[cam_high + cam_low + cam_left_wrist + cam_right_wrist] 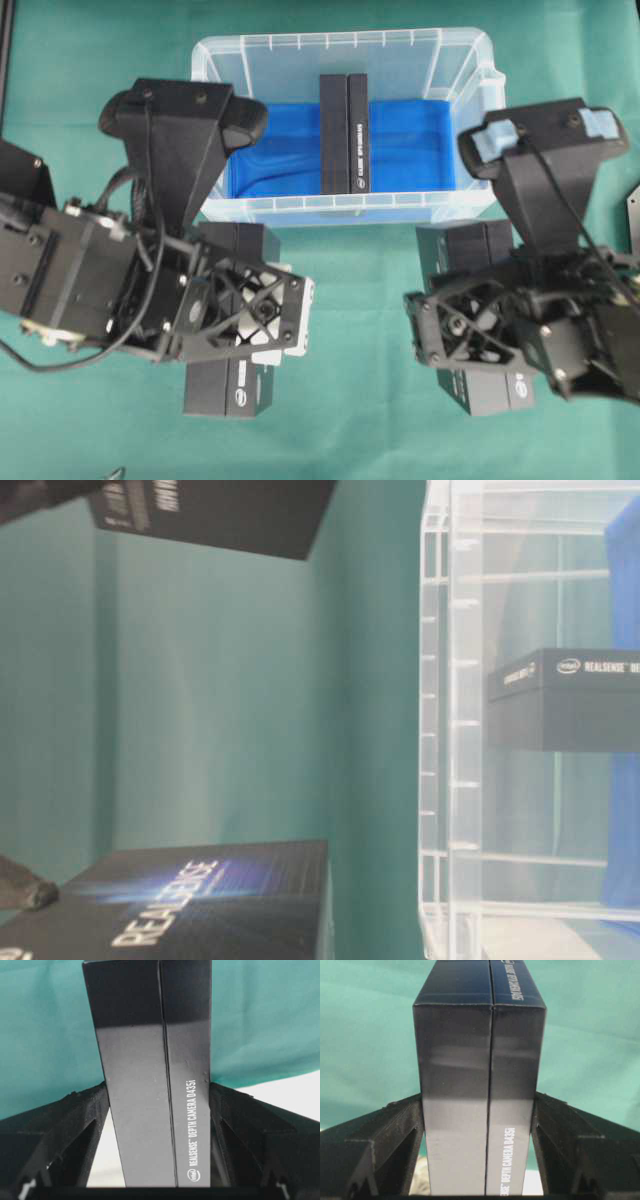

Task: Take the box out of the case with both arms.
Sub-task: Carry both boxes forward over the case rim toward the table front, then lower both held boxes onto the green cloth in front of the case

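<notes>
Overhead view: each claw is clamped on its own black box, left claw (pixel 262 318) and right claw (pixel 462 335), both in front of the case (pixel 470 205), outside it. One more box stands inside the case on the blue sheet (pixel 420 140), so that remains to lift.

A teal cloth (pixel 90 420) covers the tabletop

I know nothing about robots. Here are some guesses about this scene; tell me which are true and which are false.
1. Each pincer grips a black box. True: the left pincer holds the left box, and the right pincer holds the right box.
2. The case holds nothing. False: a third box stands inside it.
3. A blue sheet lines the case. True.
4. The held boxes are red. False: both are black.
</notes>
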### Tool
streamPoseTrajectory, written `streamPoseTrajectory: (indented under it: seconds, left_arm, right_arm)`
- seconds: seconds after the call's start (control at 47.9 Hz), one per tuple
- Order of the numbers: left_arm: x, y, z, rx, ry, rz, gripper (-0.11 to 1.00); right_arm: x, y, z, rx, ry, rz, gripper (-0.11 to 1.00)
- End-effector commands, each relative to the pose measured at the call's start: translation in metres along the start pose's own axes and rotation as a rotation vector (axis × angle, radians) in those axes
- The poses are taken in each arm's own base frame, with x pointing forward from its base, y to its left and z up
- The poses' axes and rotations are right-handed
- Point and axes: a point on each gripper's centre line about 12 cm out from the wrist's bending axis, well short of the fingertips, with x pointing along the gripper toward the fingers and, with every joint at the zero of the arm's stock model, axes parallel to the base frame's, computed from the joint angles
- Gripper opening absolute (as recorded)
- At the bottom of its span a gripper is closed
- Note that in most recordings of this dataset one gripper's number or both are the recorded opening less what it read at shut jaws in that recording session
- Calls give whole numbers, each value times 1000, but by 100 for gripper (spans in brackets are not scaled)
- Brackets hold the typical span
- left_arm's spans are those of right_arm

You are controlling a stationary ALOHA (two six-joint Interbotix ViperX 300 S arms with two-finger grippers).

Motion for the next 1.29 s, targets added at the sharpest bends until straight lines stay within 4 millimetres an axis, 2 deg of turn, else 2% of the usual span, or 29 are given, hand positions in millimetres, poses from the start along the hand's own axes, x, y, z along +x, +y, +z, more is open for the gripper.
streamPoseTrajectory:
  seconds: [0.0,1.274]
  left_arm:
    - [-15,4,0,-7,4,-40,64]
    - [-14,4,0,-7,4,-37,64]
  right_arm:
    - [-15,1,1,5,13,43,67]
    - [-16,3,1,2,8,31,67]
